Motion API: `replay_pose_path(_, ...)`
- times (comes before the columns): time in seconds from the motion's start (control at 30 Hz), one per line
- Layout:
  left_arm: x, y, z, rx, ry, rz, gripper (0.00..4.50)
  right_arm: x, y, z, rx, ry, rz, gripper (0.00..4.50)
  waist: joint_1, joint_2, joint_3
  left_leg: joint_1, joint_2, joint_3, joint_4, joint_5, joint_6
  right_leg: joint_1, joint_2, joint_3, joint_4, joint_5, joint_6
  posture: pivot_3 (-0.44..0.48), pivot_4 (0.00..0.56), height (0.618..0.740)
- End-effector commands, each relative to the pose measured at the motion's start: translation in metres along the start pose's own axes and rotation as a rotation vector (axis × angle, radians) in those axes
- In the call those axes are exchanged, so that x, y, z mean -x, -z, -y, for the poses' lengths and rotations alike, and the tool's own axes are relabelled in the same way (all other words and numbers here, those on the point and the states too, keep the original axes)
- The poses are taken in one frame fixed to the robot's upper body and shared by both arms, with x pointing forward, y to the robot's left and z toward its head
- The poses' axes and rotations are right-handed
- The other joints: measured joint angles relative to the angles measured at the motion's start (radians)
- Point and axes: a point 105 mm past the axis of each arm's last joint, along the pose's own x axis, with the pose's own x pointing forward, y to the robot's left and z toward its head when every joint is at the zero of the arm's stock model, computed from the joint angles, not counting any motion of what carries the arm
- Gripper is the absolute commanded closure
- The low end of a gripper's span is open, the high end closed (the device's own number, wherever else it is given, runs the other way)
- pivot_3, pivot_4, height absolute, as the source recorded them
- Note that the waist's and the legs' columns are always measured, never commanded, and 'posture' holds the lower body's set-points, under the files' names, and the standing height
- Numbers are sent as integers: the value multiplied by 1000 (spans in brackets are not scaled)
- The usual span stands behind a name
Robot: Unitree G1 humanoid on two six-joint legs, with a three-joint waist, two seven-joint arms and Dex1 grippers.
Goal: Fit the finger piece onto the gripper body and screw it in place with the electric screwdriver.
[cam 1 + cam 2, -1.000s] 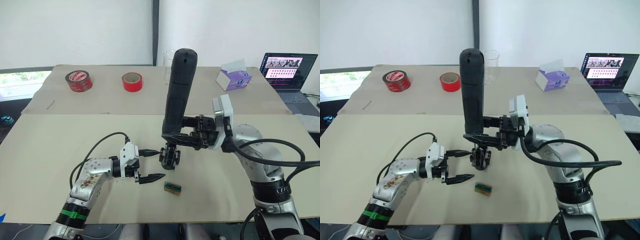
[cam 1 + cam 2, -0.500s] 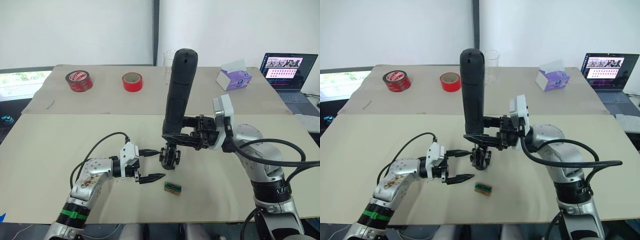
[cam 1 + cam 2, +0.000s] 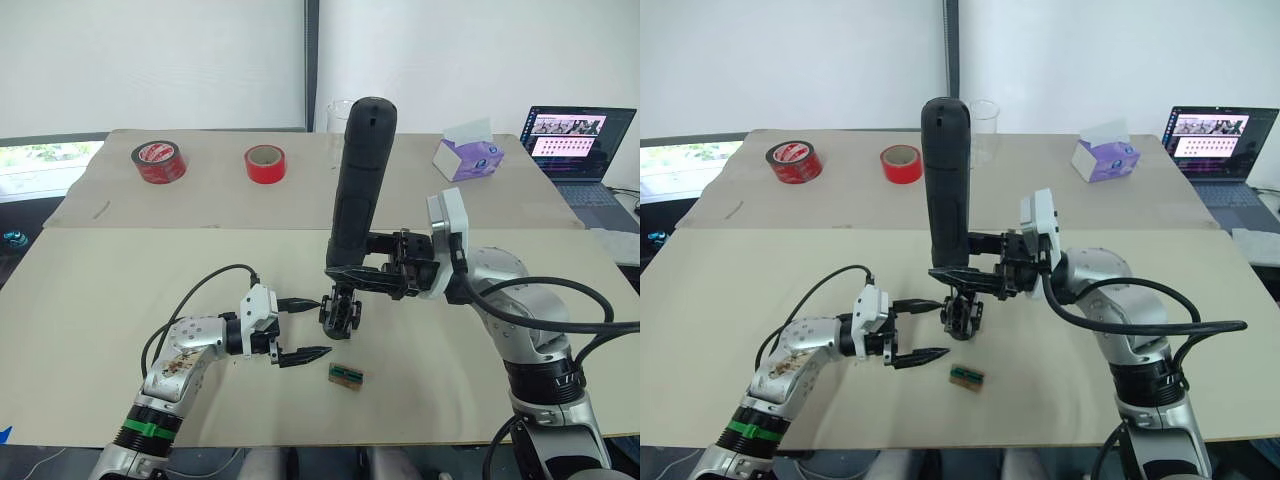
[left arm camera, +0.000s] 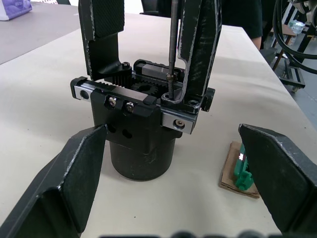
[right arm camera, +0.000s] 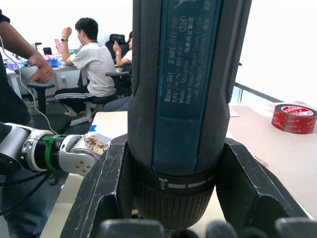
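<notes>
right tool (image 3: 345, 273) clamped on upright electric screwdriver (image 3: 358, 180) (bit in gripper body (image 4: 143, 129)), left tool (image 3: 300, 328) agape beside it

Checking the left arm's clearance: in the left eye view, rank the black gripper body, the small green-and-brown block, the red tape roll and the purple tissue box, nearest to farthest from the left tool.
1. Black gripper body, just beyond its tips; small green-and-brown block, beside them: too close to call.
2. Red tape roll, far table.
3. Purple tissue box, far right.

Left tool.

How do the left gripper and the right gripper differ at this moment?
The left gripper is open and holds nothing, while the right gripper is shut on the electric screwdriver. The left one flanks the gripper body; the right one is above it. Both have black fingers.
</notes>
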Motion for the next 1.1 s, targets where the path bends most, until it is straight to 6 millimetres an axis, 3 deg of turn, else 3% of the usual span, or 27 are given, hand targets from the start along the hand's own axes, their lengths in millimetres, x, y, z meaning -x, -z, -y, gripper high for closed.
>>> replay_pose_path(0.03, -2, -7, 1, -33, 8, 25, 0, 0, -21, -1, 75, -18, 50, 2584, 0, 0, 0, 0, 0, 0, 0, 0, 0, 0, 0, 0, 0, 0, 0, 0, 150, 740)
replay_pose_path(1.1, -6, -4, 5, -28, 4, 29, 0, 2, -20, 0, 70, -21, 30, 2584, 0, 0, 0, 0, 0, 0, 0, 0, 0, 0, 0, 0, 0, 0, 0, 0, 150, 740)
